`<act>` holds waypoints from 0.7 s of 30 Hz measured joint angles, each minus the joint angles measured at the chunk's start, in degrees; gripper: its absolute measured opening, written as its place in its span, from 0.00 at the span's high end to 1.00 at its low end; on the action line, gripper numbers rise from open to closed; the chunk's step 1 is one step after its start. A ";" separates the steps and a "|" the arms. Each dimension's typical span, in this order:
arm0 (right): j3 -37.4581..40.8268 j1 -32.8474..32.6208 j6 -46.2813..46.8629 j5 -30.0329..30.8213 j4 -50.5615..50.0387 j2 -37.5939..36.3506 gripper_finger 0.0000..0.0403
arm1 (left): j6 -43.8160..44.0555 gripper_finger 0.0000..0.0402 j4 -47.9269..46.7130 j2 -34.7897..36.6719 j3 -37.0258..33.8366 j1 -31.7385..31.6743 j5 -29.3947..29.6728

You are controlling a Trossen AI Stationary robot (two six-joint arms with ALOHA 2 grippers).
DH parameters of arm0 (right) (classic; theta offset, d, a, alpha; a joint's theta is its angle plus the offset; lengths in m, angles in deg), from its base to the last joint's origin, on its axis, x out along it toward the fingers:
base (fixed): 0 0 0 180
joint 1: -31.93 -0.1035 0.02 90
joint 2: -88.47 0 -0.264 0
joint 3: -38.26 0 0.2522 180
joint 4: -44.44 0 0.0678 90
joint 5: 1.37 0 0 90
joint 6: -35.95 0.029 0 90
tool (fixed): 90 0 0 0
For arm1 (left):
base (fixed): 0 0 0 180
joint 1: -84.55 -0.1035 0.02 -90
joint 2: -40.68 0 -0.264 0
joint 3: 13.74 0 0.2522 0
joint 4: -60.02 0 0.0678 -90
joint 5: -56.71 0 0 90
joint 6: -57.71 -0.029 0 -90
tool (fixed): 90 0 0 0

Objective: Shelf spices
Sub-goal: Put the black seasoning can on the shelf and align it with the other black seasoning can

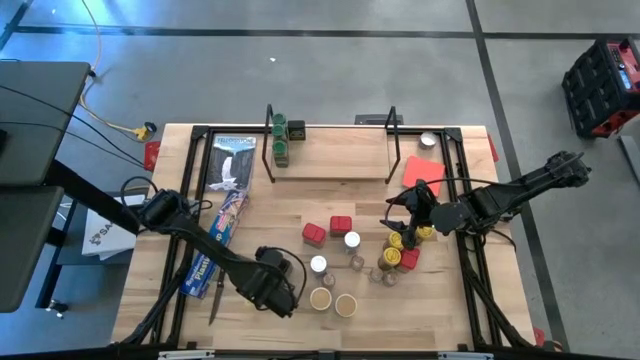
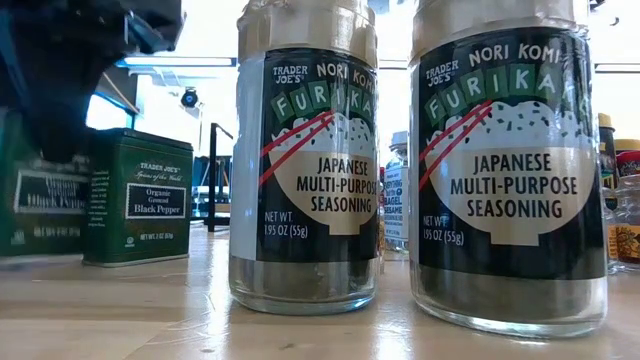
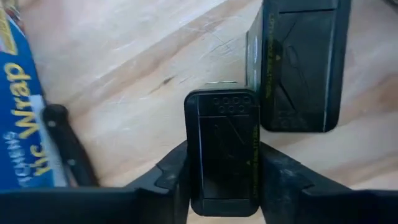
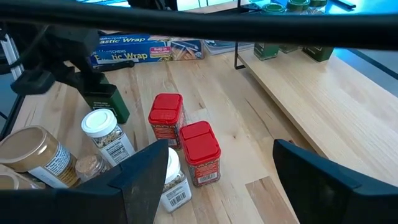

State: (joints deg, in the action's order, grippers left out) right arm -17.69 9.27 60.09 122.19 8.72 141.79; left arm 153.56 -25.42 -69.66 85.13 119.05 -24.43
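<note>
My left gripper (image 1: 278, 285) stands near the table's front edge, pointing down, shut on a dark green square tin (image 3: 222, 152). A second green tin (image 3: 298, 62) stands upright on the table beside it. More spices stand at mid-table: red tins (image 1: 314, 234), white-lidded jars (image 1: 351, 240) and tan-lidded jars (image 1: 320, 298). The shelf (image 1: 330, 160) runs along the far edge, with green-lidded jars (image 1: 282, 140) on its left end. My right gripper (image 1: 402, 215) hangs open above the yellow-lidded jars (image 1: 396, 240). My left gripper pinches the green tin by two opposite upright sides (image 3: 188, 149), one finger (image 3: 171, 177) on each. The fingers come from above, pointing down. The tin is held upright with its base a little off the table (image 2: 40, 250).
A long blue plastic-wrap box (image 1: 225, 215) lies left of my left arm, with a black-handled tool (image 3: 68, 149) beside it. A flat red card (image 1: 423, 170) lies by the shelf's right end. Two large seasoning jars (image 2: 305, 170) stand close to the low camera.
</note>
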 joint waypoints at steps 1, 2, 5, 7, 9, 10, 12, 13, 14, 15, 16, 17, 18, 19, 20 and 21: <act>0.00 0.00 0.00 0.00 -0.01 0.00 0.30 | -0.44 0.70 -0.99 0.80 0.00 0.00 -0.07; 0.00 -0.02 0.00 0.00 0.01 0.00 0.30 | -1.00 0.70 -2.55 1.78 0.00 -0.01 -0.14; 0.00 0.00 0.00 0.00 0.03 0.00 0.30 | -3.68 0.70 -8.23 5.54 0.00 -0.85 0.86; 0.00 -0.01 -0.07 0.02 0.23 0.00 0.30 | -7.69 0.70 -10.96 8.54 0.00 -2.61 2.45; 0.00 0.00 -0.09 0.00 0.76 0.00 0.30 | -13.82 0.70 -11.08 11.30 0.00 -5.41 3.50; 0.00 0.00 -0.11 0.02 1.24 0.00 0.30 | -17.40 0.70 -10.72 12.43 0.03 -7.09 3.77; 0.00 0.00 -0.04 0.02 1.95 0.00 0.30 | -26.24 0.70 -9.06 13.94 0.03 -11.36 3.90; 0.00 0.06 -0.02 0.02 2.32 0.00 0.30 | -31.01 0.70 -7.81 14.35 0.03 -13.77 3.65; 0.00 0.12 -0.06 0.01 2.59 0.00 0.30 | -36.38 0.70 -6.14 14.48 0.03 -16.51 3.18; 0.00 0.15 -0.11 0.01 2.70 0.00 0.30 | -42.12 0.70 -3.97 14.47 0.05 -19.12 2.33; 0.00 0.15 -0.09 0.02 2.77 0.00 0.30 | -47.63 0.70 -1.45 14.36 0.05 -21.71 1.39; 0.00 0.15 -0.03 0.02 2.79 0.00 0.30 | -52.96 0.70 1.48 14.00 0.06 -24.25 0.51; 0.00 0.15 -0.04 0.02 2.82 0.00 0.30 | -58.26 0.70 4.19 13.61 0.25 -26.64 -0.45; 0.00 0.15 -0.10 0.02 2.92 0.00 0.30 | -63.11 0.70 6.32 13.18 0.71 -28.94 -1.29; 0.00 0.15 -0.15 0.02 2.86 0.00 0.30 | -67.38 0.70 7.80 12.48 1.58 -30.99 -1.70; 0.00 0.15 -0.08 0.02 2.83 0.00 0.30 | -71.31 0.70 8.78 11.87 2.77 -32.94 -1.91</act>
State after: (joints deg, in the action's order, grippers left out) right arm -17.69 9.43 60.00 122.22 11.55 141.79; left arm 82.25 -16.64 -57.79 87.90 86.11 -26.34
